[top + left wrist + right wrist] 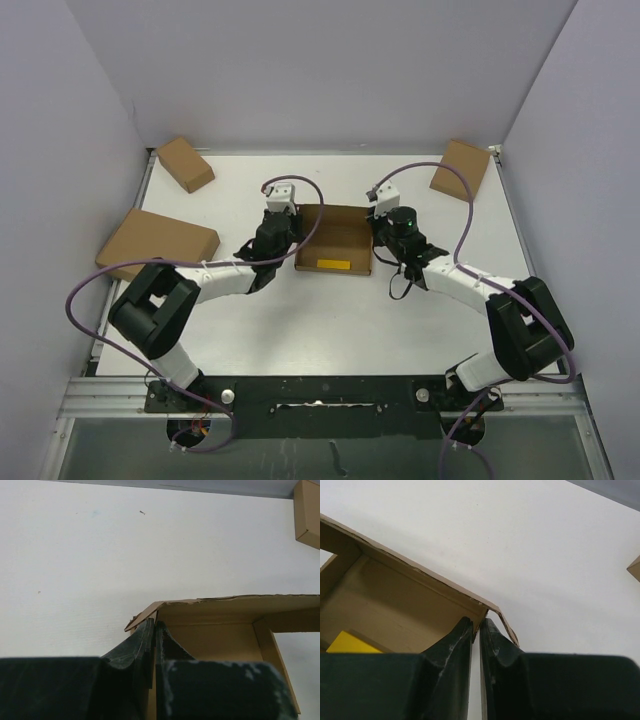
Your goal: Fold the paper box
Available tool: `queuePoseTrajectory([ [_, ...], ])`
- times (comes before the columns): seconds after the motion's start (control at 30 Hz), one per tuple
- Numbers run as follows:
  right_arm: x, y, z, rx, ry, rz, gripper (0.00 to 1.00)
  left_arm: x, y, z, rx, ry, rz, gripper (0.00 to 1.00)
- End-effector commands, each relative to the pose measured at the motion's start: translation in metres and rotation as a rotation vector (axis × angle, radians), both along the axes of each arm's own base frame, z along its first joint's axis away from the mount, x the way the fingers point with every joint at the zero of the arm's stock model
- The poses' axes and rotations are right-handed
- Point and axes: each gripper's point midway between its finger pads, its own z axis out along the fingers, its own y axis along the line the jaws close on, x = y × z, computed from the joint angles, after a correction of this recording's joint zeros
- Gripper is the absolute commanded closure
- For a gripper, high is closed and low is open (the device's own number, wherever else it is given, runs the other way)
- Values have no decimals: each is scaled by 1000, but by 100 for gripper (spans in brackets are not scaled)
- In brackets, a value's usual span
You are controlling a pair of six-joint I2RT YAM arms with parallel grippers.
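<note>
Fingers of your left gripper [154,626] are pressed together on the left side flap of the paper box's raised lid. A thin strip of cardboard shows between them. Fingers of your right gripper [479,622] are nearly closed in the same way, pinching the opposite, right side flap of the lid. A small flap [505,626] of the box angles outward just beyond the right-hand finger.

From above, you see the paper box lying near the middle of the white desk [330,320], open upward, between the two arms that reach in from either side. Its lid stands upright behind a shallow rectangular floor. A yellow block [333,265] lies flat inside the box along the near side, and the right wrist view shows you one corner of it.

Three closed cardboard boxes lie well apart from the paper box: one [186,163] at the far left corner of the desk, a larger one [157,240] at the left edge, and one [460,168] at the far right corner.
</note>
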Motion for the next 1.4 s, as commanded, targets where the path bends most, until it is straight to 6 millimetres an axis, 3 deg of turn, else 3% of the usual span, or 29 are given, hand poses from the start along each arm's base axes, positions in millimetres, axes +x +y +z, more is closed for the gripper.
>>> queuePoseTrajectory([
  [0.0, -25, 47, 7, 120, 33, 159, 90, -29, -44, 23, -107, -13, -180, 100],
  [0.33, -33, 46, -2, 110, 64, 162, 89, -36, -40, 16, -96, 0, -191, 100],
  [0.57, -41, 47, -6, 80, 71, 182, 89, -37, -41, 23, -103, -13, -206, 100],
  [0.63, -42, 45, -7, 61, 69, 183, 89, -43, -39, 13, -90, 8, -213, 100],
  [1.17, -62, 34, -15, -89, 46, 274, 81, -59, -35, -5, -66, 40, -260, 100],
  [1.37, -66, 31, -18, -123, 59, 299, 77, -64, -33, -5, -58, 44, -268, 86],
])
